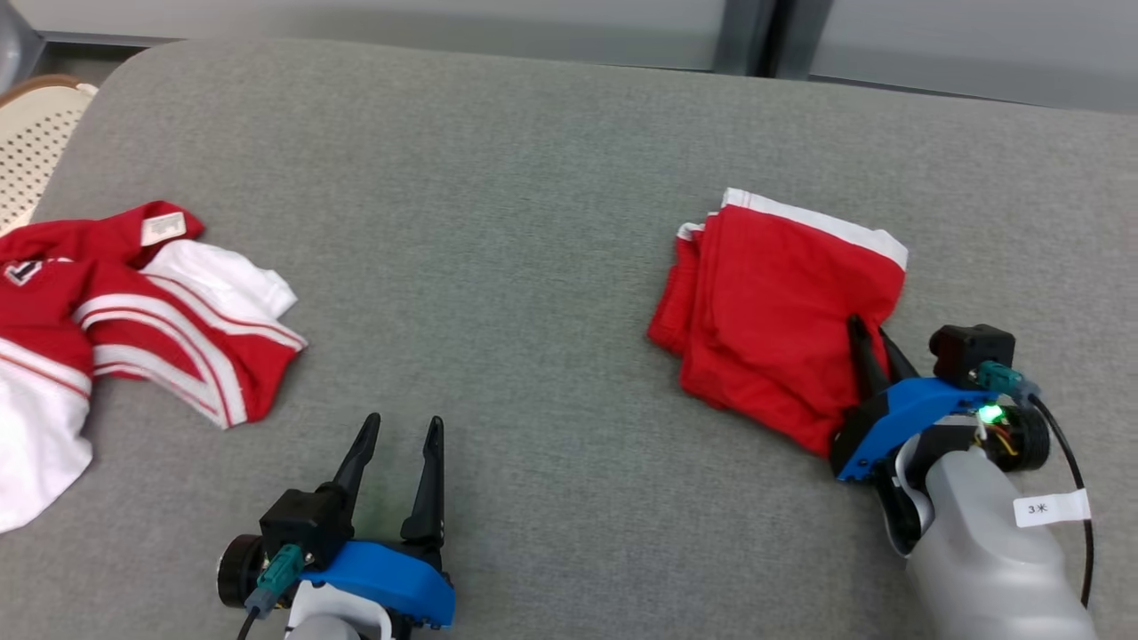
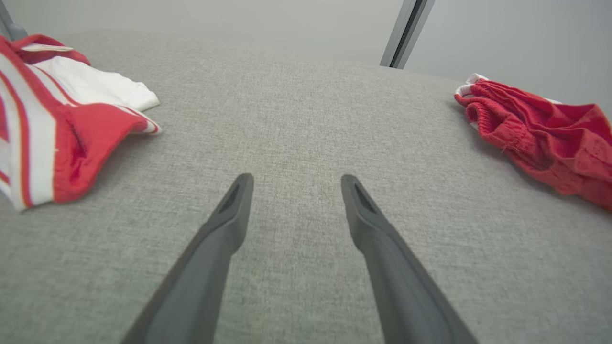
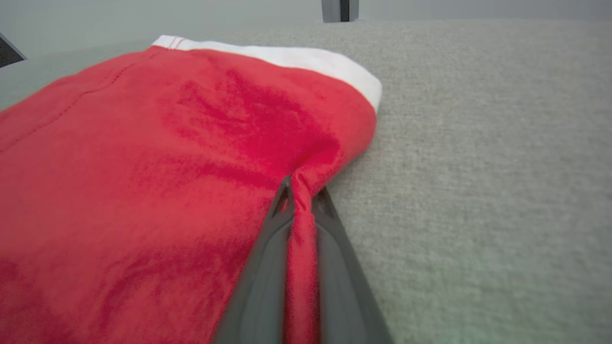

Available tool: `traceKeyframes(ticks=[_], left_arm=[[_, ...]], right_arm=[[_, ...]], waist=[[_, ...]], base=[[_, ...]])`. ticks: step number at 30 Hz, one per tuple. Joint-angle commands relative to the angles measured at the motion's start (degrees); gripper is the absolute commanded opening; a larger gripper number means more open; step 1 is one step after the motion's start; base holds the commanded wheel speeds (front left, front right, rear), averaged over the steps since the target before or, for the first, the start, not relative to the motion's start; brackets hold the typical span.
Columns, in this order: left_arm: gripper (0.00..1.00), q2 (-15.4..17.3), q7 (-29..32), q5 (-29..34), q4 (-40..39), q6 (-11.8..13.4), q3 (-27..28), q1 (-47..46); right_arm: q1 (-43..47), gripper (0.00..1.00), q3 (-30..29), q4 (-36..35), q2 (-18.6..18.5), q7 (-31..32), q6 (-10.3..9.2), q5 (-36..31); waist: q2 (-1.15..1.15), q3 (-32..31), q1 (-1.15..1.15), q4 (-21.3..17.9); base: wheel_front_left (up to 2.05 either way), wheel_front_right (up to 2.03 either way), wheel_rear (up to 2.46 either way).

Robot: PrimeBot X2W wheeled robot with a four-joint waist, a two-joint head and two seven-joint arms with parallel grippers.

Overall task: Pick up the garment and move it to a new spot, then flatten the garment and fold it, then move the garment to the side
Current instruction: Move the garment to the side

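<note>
The garment is red with a white band and lies folded on the right side of the grey fabric surface. My right gripper is at its near right edge, shut on a pinched ridge of the red cloth. In the right wrist view the garment spreads to the left, and a fold of it is clamped in the gripper. My left gripper rests open at the near middle, with nothing between its fingers. In the left wrist view, bare surface shows beyond that gripper and the garment lies far right.
A second red and white striped garment lies crumpled at the left edge, also in the left wrist view. A cream perforated basket stands beyond the left corner. Bare grey surface lies between the two garments.
</note>
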Motion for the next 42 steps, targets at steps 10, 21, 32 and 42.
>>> traceKeyframes(ticks=[10,21,32,42], left_arm=[[1.00,-0.05,-0.02,3.22,-1.40,-0.34,-2.07,-1.86],[1.00,0.93,-0.03,3.07,-0.80,-0.36,-6.79,-2.45],[1.00,2.96,-0.03,2.48,0.48,-0.35,-8.27,-2.90],[1.00,4.24,0.00,2.50,0.08,-0.36,-8.17,-4.36]], right_arm=[[10.05,0.00,1.68,-5.34,-0.10,1.07,-0.20,3.80],[14.76,0.00,5.55,-9.91,0.18,0.88,-0.12,6.09],[11.21,0.00,0.76,-10.57,-1.45,0.65,-0.12,0.96],[-1.46,0.00,-5.44,-4.68,-12.99,2.45,-0.10,-9.28]], waist=[[0.00,-2.35,0.00,-15.14],[0.00,-2.04,0.00,-27.31],[0.00,0.16,0.00,-27.09],[0.00,3.46,0.00,-20.95]], base=[[0.00,0.00,0.00],[0.00,0.00,0.00],[0.00,0.00,0.00],[0.00,0.00,0.00]])
